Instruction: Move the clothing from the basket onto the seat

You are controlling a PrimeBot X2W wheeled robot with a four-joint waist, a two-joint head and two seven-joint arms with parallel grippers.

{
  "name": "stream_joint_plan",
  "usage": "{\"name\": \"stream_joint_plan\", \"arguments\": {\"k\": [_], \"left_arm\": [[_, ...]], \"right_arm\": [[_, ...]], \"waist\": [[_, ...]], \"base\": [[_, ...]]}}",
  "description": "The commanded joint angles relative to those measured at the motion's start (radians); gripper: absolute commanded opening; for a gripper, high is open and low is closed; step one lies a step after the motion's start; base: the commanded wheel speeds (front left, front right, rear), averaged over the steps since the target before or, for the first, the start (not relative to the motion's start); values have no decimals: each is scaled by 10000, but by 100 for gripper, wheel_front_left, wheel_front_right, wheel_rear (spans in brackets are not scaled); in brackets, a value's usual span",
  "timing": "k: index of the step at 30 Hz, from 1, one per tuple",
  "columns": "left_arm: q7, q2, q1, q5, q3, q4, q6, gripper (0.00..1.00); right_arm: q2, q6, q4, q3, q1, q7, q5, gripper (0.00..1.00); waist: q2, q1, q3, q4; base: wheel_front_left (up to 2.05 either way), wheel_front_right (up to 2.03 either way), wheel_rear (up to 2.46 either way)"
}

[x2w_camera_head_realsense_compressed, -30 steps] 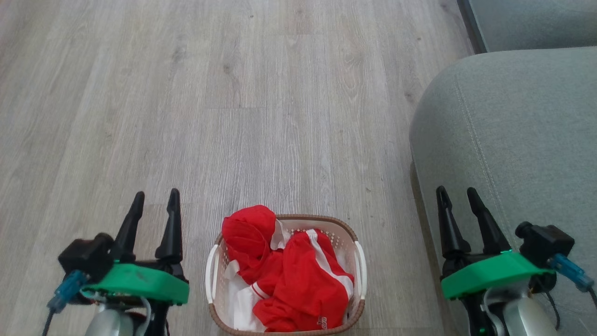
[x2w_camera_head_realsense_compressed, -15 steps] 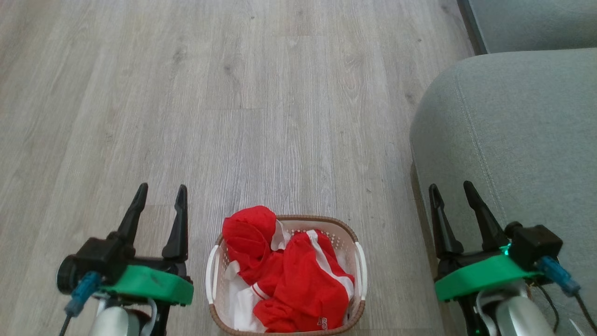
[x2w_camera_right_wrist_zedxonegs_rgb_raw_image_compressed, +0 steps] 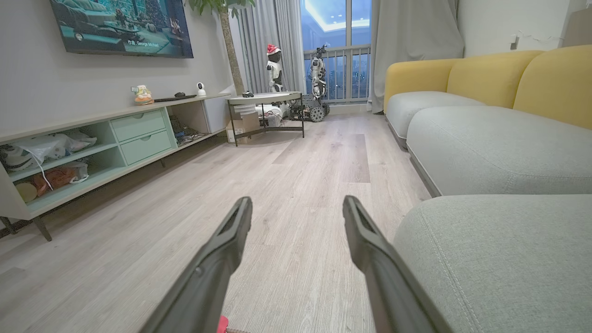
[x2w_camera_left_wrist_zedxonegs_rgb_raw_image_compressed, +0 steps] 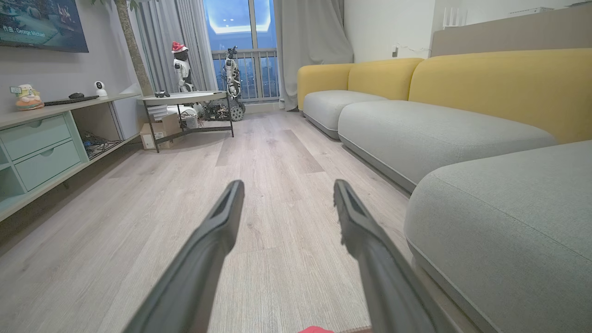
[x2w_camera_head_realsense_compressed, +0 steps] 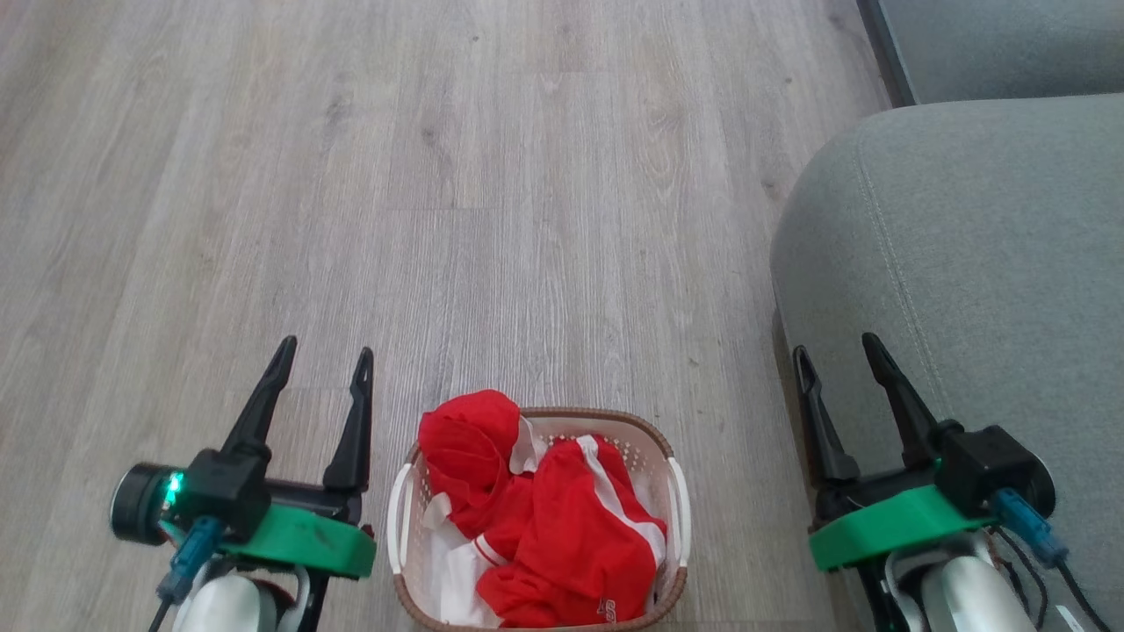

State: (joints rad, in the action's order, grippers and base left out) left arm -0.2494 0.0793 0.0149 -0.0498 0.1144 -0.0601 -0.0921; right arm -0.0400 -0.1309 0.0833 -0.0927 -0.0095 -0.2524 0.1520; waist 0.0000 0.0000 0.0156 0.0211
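The left gripper [x2w_camera_head_realsense_compressed: 325, 348] is hanging just left of the basket [x2w_camera_head_realsense_compressed: 615, 420], its two dark fingers spread wide apart and gripping nothing, pointing away across the floor [x2w_camera_head_realsense_compressed: 439, 175]. The right gripper [x2w_camera_head_realsense_compressed: 834, 345] is hovering on the basket's other side, at the left edge of the seat [x2w_camera_head_realsense_compressed: 966, 263], its fingers likewise splayed and empty, pointing the same far way. Neither one is touching the basket or the cloth.

The basket is sitting on the floor between the two grippers, close in, its near end cut off by the bottom of the head view. The clothing [x2w_camera_head_realsense_compressed: 562, 527] is lying crumpled inside it, filling most of it. One red bundle is bulging up at the far left and lapping over the brown rim there. A bigger piece is spreading across the near right, with white stripes running down it from the far middle towards the near right, so the heap's long axis is slanting from far left to near right. Small lettering is showing at its near edge. A white pad [x2w_camera_head_realsense_compressed: 457, 575] is peeking out beneath at the near left.

The seat is standing to the right, apart from the basket, with bare floor between them.
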Motion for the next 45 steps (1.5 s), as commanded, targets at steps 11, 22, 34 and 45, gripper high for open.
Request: {"name": "stream_joint_plan", "arguments": {"k": [11, 22, 34, 45], "left_arm": [[-124, 129, 466, 29, -381, 387, 17, 100], [-124, 102, 470, -13, -441, 363, 0, 100], [-124, 73, 580, -43, -494, 353, -26, 100], [-124, 32, 816, -245, -563, 225, -98, 100]], "right_arm": [[-108, 2, -360, -185, -452, -93, 4, 100], [-105, 2, -387, -196, -454, -93, 13, 100], [-104, 2, -466, -216, -537, -93, 53, 100], [-103, 2, -616, -195, -746, -93, 122, 100]], "waist": [[0, 0, 44, 14], [0, 0, 113, -55], [0, 0, 358, -171], [0, 0, 900, -439]], "base": [[0, 0, 0], [0, 0, 0], [0, 0, 0], [0, 0, 0]]}}
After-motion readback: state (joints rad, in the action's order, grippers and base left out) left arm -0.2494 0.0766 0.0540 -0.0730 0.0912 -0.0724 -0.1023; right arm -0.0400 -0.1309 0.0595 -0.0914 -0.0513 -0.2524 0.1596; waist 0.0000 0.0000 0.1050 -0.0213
